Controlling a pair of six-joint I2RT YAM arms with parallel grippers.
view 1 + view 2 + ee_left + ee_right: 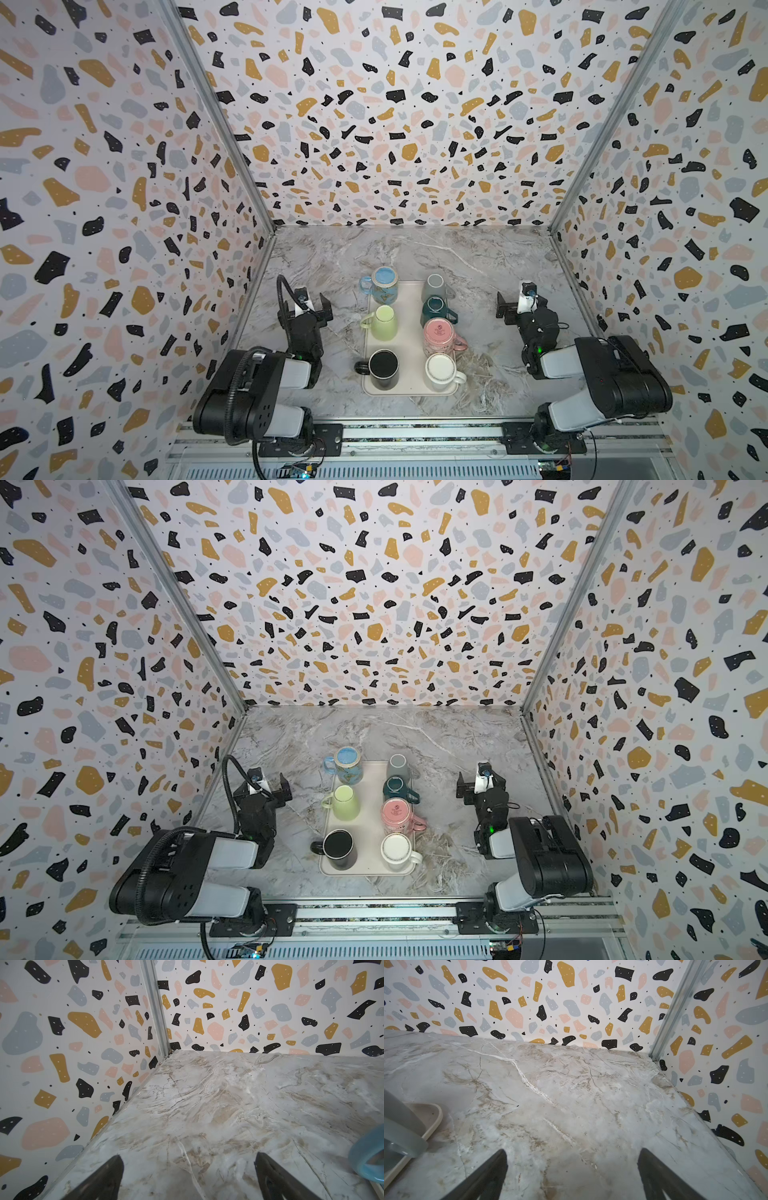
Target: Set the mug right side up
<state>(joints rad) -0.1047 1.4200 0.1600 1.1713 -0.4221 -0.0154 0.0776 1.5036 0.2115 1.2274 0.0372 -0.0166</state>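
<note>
seven mugs stand in two rows on a cream tray [409,328] in the middle of the marble table [478,257]. left row, far to near: blue mug [381,284], green mug [384,323], black mug [383,368]. right row, far to near: grey mug [434,286], teal mug [434,309], pink mug [439,336], white mug [441,371]. the pink mug shows a stamped base on top, so it stands upside down. the left gripper [307,309] hangs left of the tray near the blue mug, jaws spread wide and empty. the right gripper [513,309] hangs right of the tray near the grey mug, also spread wide, holding nothing.
</note>
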